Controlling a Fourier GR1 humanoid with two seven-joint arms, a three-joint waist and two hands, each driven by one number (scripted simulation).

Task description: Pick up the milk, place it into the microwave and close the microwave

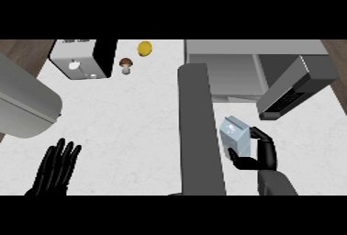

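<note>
milk [235,133] pinched in curled right hand [261,153], clear of counter [136,114], for microwave [230,73], door [291,89] open; left hand [58,167] resting, fingers straight.

One camera only, at the robot's head, looking steeply down on the white marbled counter top [136,119], forearms entering from below.

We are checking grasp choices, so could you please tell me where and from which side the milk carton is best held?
Take the milk carton around its flat side walls, below the sloped top, coming from its right. It stands upright with the open microwave door close on its left, and the right hand already curls round it there.
</note>
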